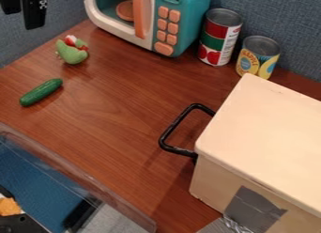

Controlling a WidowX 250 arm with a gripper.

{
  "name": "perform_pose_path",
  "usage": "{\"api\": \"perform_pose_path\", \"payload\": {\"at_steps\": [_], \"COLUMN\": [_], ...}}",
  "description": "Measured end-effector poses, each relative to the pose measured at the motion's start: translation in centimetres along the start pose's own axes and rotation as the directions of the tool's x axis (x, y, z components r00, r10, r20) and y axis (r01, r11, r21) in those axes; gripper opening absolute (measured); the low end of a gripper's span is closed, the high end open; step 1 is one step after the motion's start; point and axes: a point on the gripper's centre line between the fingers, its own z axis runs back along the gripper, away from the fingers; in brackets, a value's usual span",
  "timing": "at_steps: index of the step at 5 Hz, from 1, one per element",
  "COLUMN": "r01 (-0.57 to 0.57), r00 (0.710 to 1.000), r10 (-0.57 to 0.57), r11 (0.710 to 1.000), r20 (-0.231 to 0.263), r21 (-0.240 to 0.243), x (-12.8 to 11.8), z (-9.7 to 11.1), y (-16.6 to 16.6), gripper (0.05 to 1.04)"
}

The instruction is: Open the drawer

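Note:
The black gripper [24, 12] hangs at the upper left corner, in front of the blue-grey wall and far from the drawer box. On the right of the table stands a cream box [266, 128] with a smooth flat top. A black bar handle [176, 125] sticks out from its left-facing side, and the gripper is not touching it. No gap from a pulled-out drawer shows around that side, though the top's edge partly hides it.
A teal toy microwave [190, 16] stands at the back, with a red-and-green can [219, 37] and a yellow can [257, 57] beside it. A green toy [72, 53] and a cucumber [41, 92] lie left. A clear-walled bin [81, 175] borders the lower left.

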Motion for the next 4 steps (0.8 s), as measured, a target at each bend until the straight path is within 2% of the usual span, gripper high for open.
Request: {"api": "perform_pose_path", "payload": {"at_steps": [1,2,3,4], "r01": [-0.002,0.000,0.002,0.032], "r00": [1.000,0.999,1.000,0.999], "r10": [0.002,-0.002,-0.003,-0.033], "r11": [1.000,0.998,0.995,0.989], "r20": [-0.024,-0.032,-0.010,-0.005], "r21": [-0.030,-0.067,-0.095,-0.144], "x": [-0.1,-0.2,0.0,0.4], "z": [-1.3,-2.8,-2.7,-2.8], "y": [-0.5,-3.6,-6.2,-9.9], "gripper": [0.999,0.999,0.999,0.999]}}
